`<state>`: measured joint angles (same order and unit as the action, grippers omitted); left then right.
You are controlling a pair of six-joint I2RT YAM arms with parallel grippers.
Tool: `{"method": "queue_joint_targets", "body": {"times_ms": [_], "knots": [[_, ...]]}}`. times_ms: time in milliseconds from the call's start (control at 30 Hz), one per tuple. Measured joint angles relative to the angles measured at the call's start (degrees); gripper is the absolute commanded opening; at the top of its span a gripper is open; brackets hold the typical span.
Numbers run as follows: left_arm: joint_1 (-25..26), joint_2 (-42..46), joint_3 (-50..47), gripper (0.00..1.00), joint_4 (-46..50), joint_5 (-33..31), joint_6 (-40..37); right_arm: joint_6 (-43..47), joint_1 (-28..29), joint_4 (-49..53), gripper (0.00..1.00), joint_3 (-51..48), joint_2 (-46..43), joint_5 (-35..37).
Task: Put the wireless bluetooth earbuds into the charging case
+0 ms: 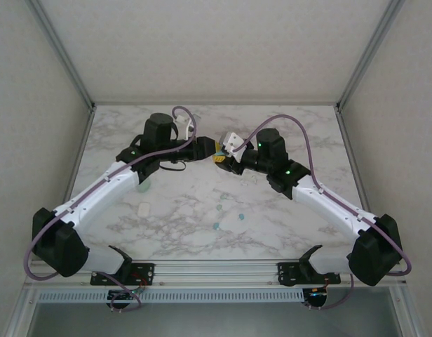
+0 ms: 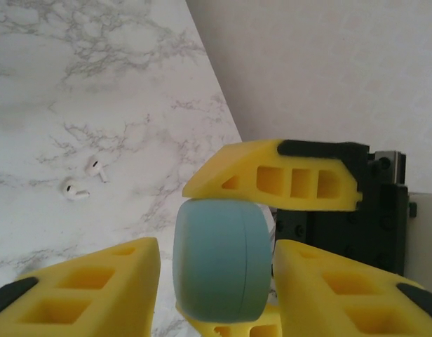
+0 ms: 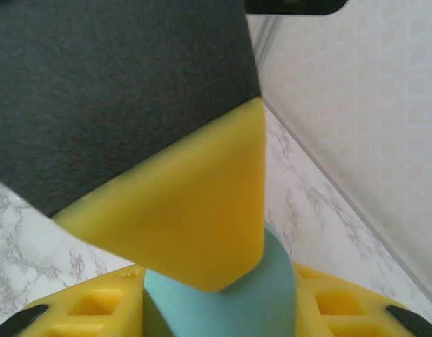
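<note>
Two claws, you see, meet mid-bench: right claw [image 3: 219,309] clamps the teal charging case [image 2: 219,260], and left claw is closing on it. Two white earbuds [image 2: 85,180] lie apart on the marble bench [image 2: 76,84].

teal case [image 2: 219,260] between grippers, closed

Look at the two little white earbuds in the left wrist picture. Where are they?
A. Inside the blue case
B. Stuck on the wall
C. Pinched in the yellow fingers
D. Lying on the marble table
D. The two white earbuds lie side by side on the bare marble table, well apart from the teal case that sits between the yellow fingers of the left gripper.
</note>
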<state>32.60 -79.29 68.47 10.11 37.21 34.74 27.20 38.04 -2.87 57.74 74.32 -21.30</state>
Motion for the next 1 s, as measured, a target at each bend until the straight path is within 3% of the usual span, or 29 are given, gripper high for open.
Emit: {"method": "queue_joint_targets", "body": {"times_ms": [267, 500, 700, 1000], "knots": [[0.0, -1.1, 1.2, 0.19, 0.2, 0.3, -0.4, -1.5, 0.0, 0.0, 0.33, 0.0, 0.0, 0.7], [0.2, -1.1, 1.4, 0.18, 0.0, 0.5, 1.2, -2.1, 0.1, -0.8, 0.51, -1.2, -1.1, 1.8], [0.3, -0.4, 1.0, 0.17, -3.4, 0.4, 10.3, -3.7, -3.5, -6.4, 0.56, -8.2, -5.9, -2.0], [0.3, 2.6, -2.8, 0.2, -12.8, 0.7, 23.0, -7.4, -8.0, -13.9, 0.58, -9.4, -6.7, -9.8]]}}
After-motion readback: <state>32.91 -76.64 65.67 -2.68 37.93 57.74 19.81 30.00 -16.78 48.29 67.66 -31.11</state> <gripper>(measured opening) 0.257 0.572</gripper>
